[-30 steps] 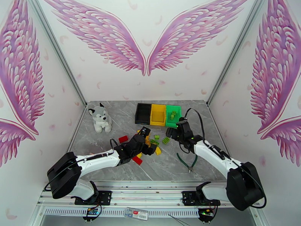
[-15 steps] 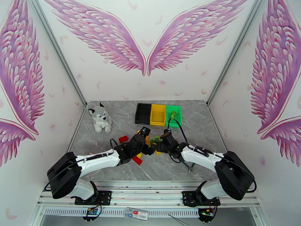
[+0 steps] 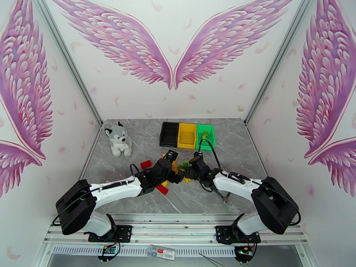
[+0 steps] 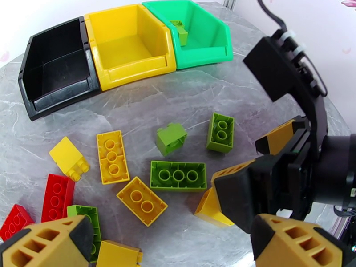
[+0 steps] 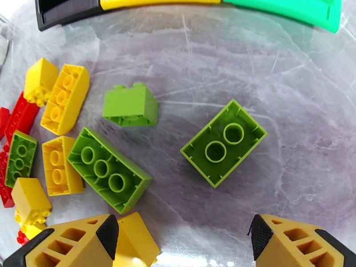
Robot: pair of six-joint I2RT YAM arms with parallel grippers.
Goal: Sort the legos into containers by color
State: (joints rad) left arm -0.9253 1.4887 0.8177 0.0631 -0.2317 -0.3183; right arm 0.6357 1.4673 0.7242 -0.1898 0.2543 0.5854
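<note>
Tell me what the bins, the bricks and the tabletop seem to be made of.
The bins look like moulded plastic, glossy, with bright highlights along their rims. The bricks seem hard plastic too, smooth with a soft sheen and crisp moulded tubes. The tabletop shows grey marble veining and a slight shine; real stone or printed laminate, I cannot tell.

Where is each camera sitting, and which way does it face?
Top external: above and behind, looking down at the table; left arm, right arm show.
Left wrist: low, facing the bins across the legos; left gripper below.
Right wrist: looking down on legos; right gripper below.
Shared: both wrist views show the two-hole green brick.
</note>
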